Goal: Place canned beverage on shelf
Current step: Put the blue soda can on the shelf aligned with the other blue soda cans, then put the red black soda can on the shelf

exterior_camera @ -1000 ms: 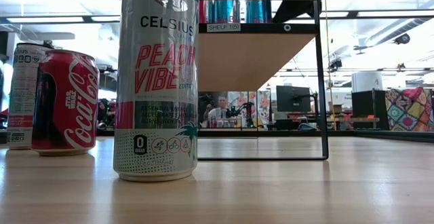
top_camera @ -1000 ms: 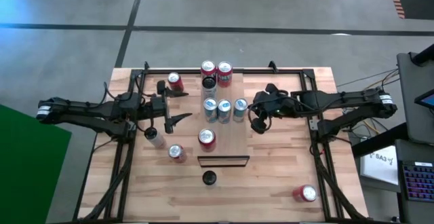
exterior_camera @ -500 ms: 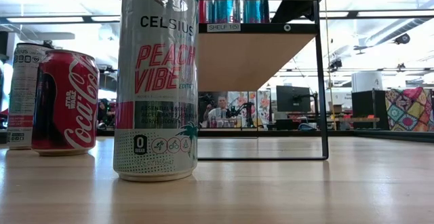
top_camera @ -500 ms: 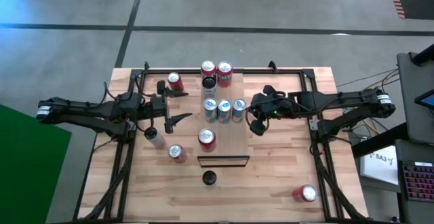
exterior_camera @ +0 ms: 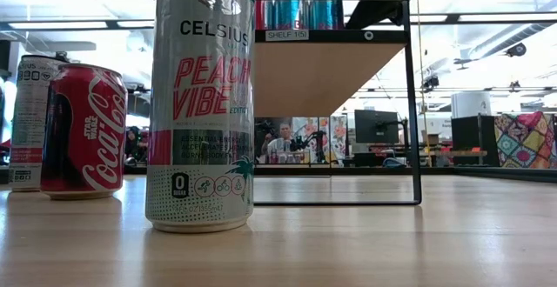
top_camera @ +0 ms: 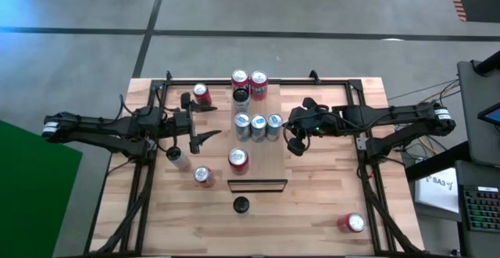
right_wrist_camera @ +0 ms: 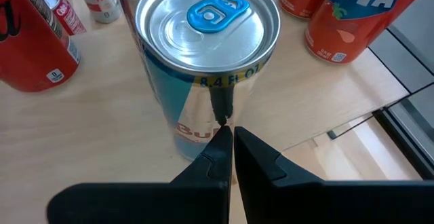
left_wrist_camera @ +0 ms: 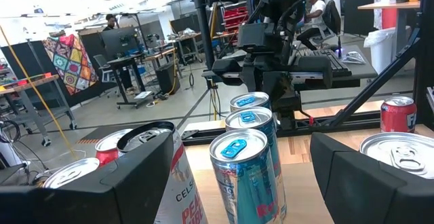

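Shelf [top_camera: 258, 145]: long light-wood board raised on a dark frame, running down the middle of the tabletop [top_camera: 320, 203] from near the far edge to a dark-edged short end facing the near edge

On the shelf, three blue-topped silver cans stand in a row across its width at mid-length: first blue can [top_camera: 242, 122] on the left arm's side, middle blue can [top_camera: 258, 123], third blue can [top_camera: 274, 121] on the right arm's side. Two red cans [top_camera: 249, 80] stand together at the far end, a dark-topped can [top_camera: 241, 96] just nearer than them, and a single red can [top_camera: 238, 159] toward the near end

Right gripper [top_camera: 290, 133]: at the shelf's long edge on the right arm's side, fingers pressed together, nothing between them. In the right wrist view the closed fingertips sit against the side of the third blue can, below its rim; the can stands upright on the shelf board

Left gripper [top_camera: 205, 123]: over the tabletop beside the shelf's other long edge, fingers spread wide, holding nothing. Its wrist view looks between the fingers along the row of three blue cans

On the tabletop, left arm's side: red can [top_camera: 201, 94] toward the far edge, slim pale can [top_camera: 175, 156] and another red can [top_camera: 204, 176] nearer. Tall Celsius can [exterior_camera: 201, 104] stands just off the shelf's near end, at the near edge. Red can [top_camera: 351, 223] near the near corner on the right arm's side
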Controlling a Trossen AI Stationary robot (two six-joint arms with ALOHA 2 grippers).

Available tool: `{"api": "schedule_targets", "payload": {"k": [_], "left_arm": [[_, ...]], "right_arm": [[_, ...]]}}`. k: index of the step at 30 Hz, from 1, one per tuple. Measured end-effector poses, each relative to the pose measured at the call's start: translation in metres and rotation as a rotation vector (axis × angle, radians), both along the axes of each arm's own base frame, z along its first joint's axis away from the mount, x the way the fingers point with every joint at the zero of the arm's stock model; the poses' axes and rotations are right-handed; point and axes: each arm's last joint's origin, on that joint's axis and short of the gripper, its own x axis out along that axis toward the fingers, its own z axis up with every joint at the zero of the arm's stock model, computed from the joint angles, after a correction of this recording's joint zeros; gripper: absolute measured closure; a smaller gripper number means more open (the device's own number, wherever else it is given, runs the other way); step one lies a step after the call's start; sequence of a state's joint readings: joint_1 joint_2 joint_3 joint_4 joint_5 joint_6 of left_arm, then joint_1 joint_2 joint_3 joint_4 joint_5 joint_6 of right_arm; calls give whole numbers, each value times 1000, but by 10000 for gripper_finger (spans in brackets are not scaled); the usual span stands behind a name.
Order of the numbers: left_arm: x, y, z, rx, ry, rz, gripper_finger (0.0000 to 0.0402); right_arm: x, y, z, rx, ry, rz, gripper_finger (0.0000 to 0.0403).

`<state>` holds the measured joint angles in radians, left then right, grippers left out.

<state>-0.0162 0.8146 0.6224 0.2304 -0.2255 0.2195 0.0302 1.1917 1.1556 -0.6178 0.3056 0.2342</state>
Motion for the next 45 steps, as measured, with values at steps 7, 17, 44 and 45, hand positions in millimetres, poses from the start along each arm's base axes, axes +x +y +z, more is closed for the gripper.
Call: {"api": "schedule_targets", "payload": {"k": [7,17,44,45], "left_arm": [[0,0,0,0,-1,0,86],[0,0,0,-11,-4,0,86],[-2,-15,14,-193,-48,-89,86],[-2,-16,17,-199,-40,-95,86]], "right_arm": [[-6,0,5,0,-19,-1,394],[-10,0,6,22,-16,-18,394],[-24,38,9,130,-8,43,394],[-25,40,8,139,-4,41,394]]}}
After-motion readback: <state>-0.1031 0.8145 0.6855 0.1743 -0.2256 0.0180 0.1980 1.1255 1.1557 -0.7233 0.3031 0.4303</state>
